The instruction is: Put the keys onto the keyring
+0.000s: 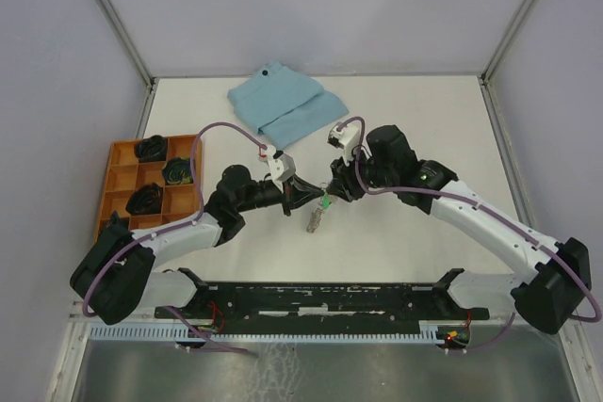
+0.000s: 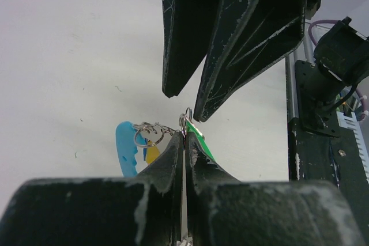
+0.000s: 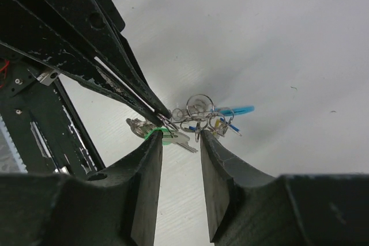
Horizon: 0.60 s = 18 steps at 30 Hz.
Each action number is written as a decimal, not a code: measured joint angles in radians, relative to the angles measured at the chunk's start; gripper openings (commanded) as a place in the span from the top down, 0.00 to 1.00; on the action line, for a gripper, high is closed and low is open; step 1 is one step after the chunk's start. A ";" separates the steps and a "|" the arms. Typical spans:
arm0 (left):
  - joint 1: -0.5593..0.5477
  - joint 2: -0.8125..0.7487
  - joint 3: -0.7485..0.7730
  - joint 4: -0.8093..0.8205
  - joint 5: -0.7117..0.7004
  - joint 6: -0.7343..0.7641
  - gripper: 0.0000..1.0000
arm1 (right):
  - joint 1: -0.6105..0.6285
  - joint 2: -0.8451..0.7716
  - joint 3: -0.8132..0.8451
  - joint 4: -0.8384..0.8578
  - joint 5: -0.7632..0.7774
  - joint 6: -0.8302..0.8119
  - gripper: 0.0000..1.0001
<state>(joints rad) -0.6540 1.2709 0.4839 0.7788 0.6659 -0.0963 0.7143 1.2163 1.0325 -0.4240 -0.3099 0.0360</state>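
My left gripper (image 1: 300, 197) is shut on a metal ring of the keyring (image 2: 151, 133) and holds it above the table. The grey chain links, light-blue strap (image 2: 125, 148) and yellow tag (image 2: 152, 155) hang beside its tips. My right gripper (image 1: 334, 191) faces it, open, with its fingertips (image 3: 152, 142) on either side of the green-tagged key (image 3: 171, 136), which hangs at the ring. The keyring's rings (image 3: 199, 110) and strap (image 3: 237, 109) show just past them. The bunch (image 1: 316, 219) dangles below both grippers. No red tag shows.
An orange compartment tray (image 1: 121, 179) with black items stands at the left. A folded light-blue cloth (image 1: 287, 105) lies at the back centre. A black rail (image 1: 320, 295) runs along the near edge by the arm bases.
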 measured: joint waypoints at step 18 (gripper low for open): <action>0.000 -0.019 0.000 -0.030 0.027 0.058 0.97 | -0.046 0.063 0.070 -0.051 -0.204 -0.028 0.99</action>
<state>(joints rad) -0.6540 1.2522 0.4839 0.7490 0.6933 -0.0383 0.6682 1.2793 1.1023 -0.4751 -0.5140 0.0078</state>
